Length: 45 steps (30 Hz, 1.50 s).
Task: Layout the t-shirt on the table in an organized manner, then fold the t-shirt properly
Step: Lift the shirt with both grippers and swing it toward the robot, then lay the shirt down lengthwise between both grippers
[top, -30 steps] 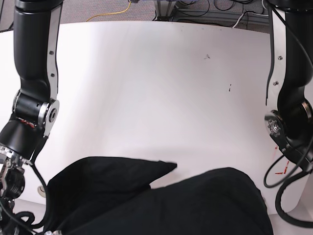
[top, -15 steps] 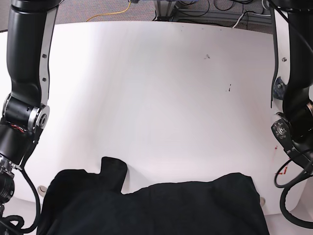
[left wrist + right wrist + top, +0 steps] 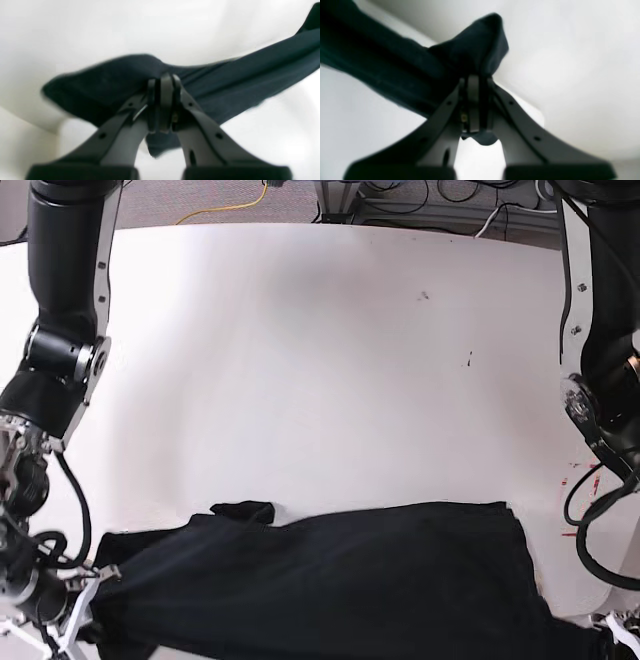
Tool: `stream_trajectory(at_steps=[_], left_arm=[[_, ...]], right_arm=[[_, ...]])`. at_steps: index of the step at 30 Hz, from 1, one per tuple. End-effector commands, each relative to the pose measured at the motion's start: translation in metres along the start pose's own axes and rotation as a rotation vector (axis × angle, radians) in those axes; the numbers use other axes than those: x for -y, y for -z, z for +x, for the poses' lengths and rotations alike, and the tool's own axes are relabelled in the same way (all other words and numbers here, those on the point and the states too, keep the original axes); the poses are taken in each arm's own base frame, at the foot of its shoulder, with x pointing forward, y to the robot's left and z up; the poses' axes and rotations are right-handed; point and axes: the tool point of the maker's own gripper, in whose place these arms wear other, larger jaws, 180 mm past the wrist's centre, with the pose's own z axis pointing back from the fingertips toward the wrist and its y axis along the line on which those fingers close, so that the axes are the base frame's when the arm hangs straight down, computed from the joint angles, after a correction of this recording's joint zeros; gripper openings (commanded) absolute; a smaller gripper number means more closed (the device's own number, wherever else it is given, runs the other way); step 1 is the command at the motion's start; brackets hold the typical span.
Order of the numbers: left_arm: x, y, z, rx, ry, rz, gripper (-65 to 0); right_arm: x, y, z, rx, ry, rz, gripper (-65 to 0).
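Along the near edge of the table (image 3: 300, 360) the t-shirt (image 3: 330, 580) is stretched wide, its far hem nearly straight, with a small bunched fold sticking up toward the right-arm side. Left gripper (image 3: 162, 82): jaws clenched on a fold of the black fabric near one corner. Right gripper (image 3: 475, 82): likewise clamped on cloth, a corner puffing above the fingertips. Beyond the hem the white tabletop is open to the far edge. Both wrist views blurred.
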Motion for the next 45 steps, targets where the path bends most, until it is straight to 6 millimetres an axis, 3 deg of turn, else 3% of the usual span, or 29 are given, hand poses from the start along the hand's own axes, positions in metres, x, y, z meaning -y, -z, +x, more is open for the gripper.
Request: stream_trajectory(at_steps=[1, 4, 12, 13, 23, 28, 34, 45], left_arm=[[0.001, -0.008, 0.000, 0.028, 0.033, 0.021, -65.0], [0.001, -0.014, -0.046, -0.038, 0.017, 0.038, -65.0], [0.020, -0.023, -0.140, -0.155, -0.090, -0.010, -65.0], [0.024, -0.027, -0.155, -0.176, -0.102, -0.013, -65.0], [0.053, -0.069, -0.251, -0.334, -0.190, -0.017, -65.0], [0.064, -0.089, -0.284, -0.383, -0.256, -0.027, -65.0], [0.074, -0.107, -0.310, -0.428, -0.313, -0.040, -65.0], [0.087, -0.106, -0.322, -0.439, -0.354, -0.062, -64.6]], right_arm=[[0.004, -0.020, -0.008, 0.036, -0.005, -0.062, -65.0], [-0.011, -0.022, -0.045, -0.011, 0.014, -0.056, -65.0], [-0.055, -0.028, -0.102, -0.104, -0.002, -0.004, -65.0], [-0.067, -0.030, -0.110, -0.105, 0.013, 0.021, -65.0], [-0.125, -0.049, -0.189, -0.227, 0.102, 0.160, -65.0], [-0.144, -0.062, -0.222, -0.289, 0.151, 0.207, -65.0], [-0.158, -0.073, -0.246, -0.341, 0.181, 0.240, -64.5], [-0.177, -0.082, -0.264, -0.346, 0.209, 0.277, -64.4]])
